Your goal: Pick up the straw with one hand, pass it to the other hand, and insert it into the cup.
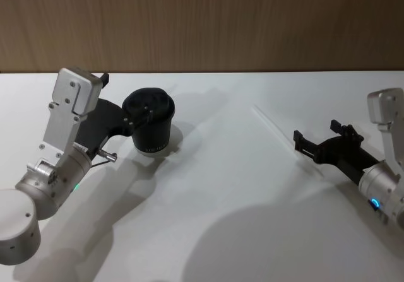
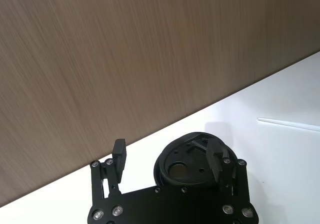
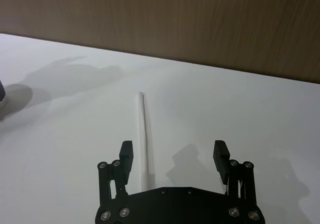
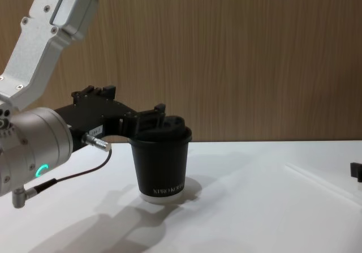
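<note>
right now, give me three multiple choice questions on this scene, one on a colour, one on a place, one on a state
1. What colour is the cup? A white B red C black
2. Where is the straw? A in the cup B flat on the table C held upright
3. How is the right hand? A open, empty B shut on the straw C shut on the cup
Key: 1 C, mostly black, beside the open left hand. 2 B, it lies on the white table. 3 A, fingers apart, gripping nothing.

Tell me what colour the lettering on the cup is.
White lettering on the black cup; the chest view shows it best.
</note>
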`<state>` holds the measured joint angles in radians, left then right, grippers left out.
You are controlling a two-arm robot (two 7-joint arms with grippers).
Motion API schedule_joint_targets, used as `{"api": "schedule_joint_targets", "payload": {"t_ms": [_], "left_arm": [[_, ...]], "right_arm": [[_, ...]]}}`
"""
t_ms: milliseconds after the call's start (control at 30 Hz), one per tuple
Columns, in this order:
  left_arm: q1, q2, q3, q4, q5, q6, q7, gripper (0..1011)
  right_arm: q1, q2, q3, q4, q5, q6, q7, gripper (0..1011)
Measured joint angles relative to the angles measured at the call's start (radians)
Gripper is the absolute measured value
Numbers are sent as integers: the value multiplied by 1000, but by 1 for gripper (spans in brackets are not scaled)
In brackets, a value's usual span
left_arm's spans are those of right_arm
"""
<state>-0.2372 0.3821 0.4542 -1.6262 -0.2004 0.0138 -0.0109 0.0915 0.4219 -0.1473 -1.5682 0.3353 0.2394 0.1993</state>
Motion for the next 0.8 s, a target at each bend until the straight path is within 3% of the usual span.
{"api": "schedule_joint_targets", "payload": {"t_ms": [433,800], "left_arm": [[0,0,0,0,0,0,0,1003],[0,0,0,0,0,0,0,1003]], "right_arm": [[-15,44,-3,-4,3,-9,81,1001],[-15,76,-19,-4,3,26,111,1001]]}}
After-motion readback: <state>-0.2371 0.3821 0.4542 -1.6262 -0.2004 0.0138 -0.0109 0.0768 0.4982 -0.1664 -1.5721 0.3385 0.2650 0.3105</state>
